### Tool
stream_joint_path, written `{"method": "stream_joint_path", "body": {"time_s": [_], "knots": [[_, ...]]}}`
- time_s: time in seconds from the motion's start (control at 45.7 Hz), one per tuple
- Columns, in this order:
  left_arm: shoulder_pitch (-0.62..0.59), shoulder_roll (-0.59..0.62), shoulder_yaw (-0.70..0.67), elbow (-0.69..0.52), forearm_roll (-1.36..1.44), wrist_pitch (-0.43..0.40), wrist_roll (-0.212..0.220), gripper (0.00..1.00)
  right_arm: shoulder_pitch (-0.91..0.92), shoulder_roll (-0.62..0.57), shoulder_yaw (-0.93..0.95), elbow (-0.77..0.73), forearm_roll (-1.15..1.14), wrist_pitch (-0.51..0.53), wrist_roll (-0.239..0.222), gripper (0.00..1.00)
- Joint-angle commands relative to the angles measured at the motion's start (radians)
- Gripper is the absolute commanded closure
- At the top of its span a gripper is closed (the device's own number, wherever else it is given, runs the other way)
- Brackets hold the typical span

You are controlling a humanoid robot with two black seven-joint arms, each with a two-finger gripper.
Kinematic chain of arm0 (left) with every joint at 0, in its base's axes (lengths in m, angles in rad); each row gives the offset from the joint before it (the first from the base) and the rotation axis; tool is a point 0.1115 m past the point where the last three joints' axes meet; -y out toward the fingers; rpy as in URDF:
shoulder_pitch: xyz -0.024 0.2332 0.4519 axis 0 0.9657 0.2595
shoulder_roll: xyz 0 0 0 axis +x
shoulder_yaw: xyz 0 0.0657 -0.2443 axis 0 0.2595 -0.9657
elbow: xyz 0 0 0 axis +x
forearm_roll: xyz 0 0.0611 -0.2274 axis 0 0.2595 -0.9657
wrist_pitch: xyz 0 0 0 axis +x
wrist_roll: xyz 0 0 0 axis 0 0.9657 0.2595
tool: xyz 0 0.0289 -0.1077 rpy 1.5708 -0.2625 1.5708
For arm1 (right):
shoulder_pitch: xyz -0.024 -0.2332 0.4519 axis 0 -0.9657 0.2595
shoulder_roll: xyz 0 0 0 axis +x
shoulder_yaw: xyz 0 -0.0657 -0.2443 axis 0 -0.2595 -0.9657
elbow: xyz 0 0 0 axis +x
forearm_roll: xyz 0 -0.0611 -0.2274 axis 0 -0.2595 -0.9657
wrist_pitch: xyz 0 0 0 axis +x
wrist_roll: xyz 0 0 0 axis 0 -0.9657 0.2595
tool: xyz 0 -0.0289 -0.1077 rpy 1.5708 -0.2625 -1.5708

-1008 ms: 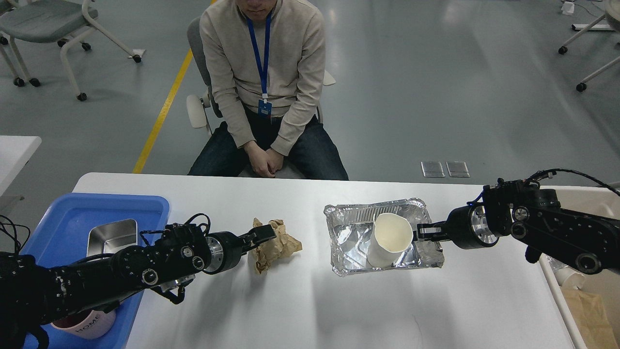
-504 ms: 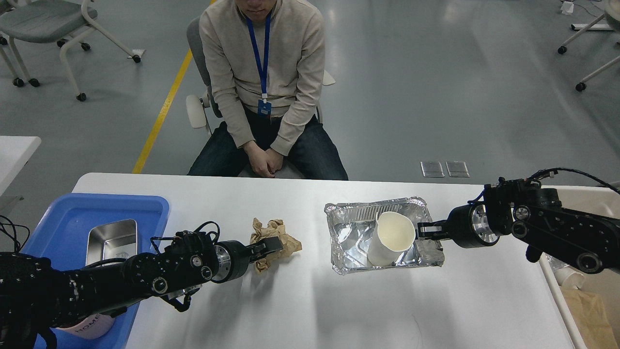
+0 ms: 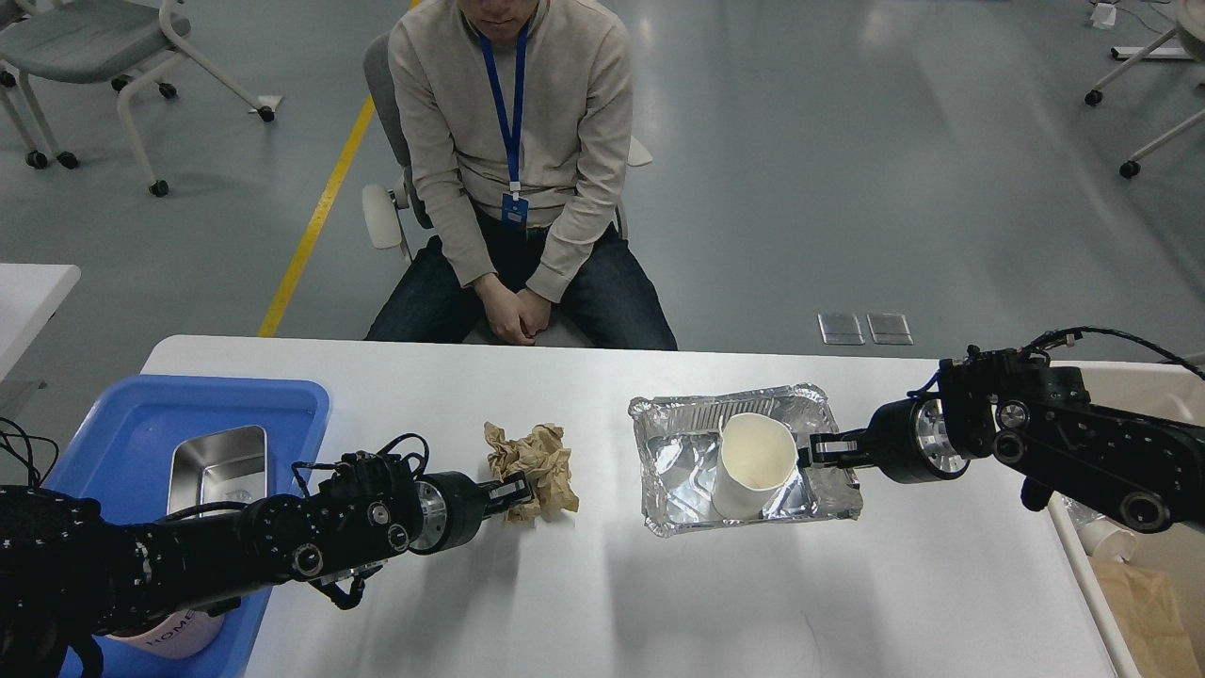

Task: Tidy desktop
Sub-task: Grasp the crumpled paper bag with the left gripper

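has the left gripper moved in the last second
Yes. The left gripper has dropped nearer the robot, away from the desktop's far edge, at the crumpled brown paper.

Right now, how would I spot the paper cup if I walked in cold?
Find the white desktop, then the shiny foil tray right of its middle. The paper cup stands inside it, cream and open-topped, the only tall thing there; the right gripper is at its side.

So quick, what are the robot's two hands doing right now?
Left gripper: closed on the crumpled brown paper.
Right gripper: closed on the white paper cup in the foil tray.
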State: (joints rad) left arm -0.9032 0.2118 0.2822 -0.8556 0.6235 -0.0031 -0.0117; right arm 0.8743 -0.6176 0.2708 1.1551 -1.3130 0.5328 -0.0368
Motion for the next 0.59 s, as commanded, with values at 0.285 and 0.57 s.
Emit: {"method": "stream_joint_path", "body": {"time_s": [0.285, 0.57], "knots": [[-0.114, 0.237, 0.000, -0.261, -0.013, 0.008, 0.012, 1.00, 0.000, -0.014, 0.005, 0.002, 0.000, 0.000, 0.000, 1.00], [-0.166, 0.573, -0.008, -0.490, -0.001, -0.017, -0.036, 0.99, 0.000, -0.011, 0.005, 0.000, 0.000, 0.000, 0.000, 1.00]]}}
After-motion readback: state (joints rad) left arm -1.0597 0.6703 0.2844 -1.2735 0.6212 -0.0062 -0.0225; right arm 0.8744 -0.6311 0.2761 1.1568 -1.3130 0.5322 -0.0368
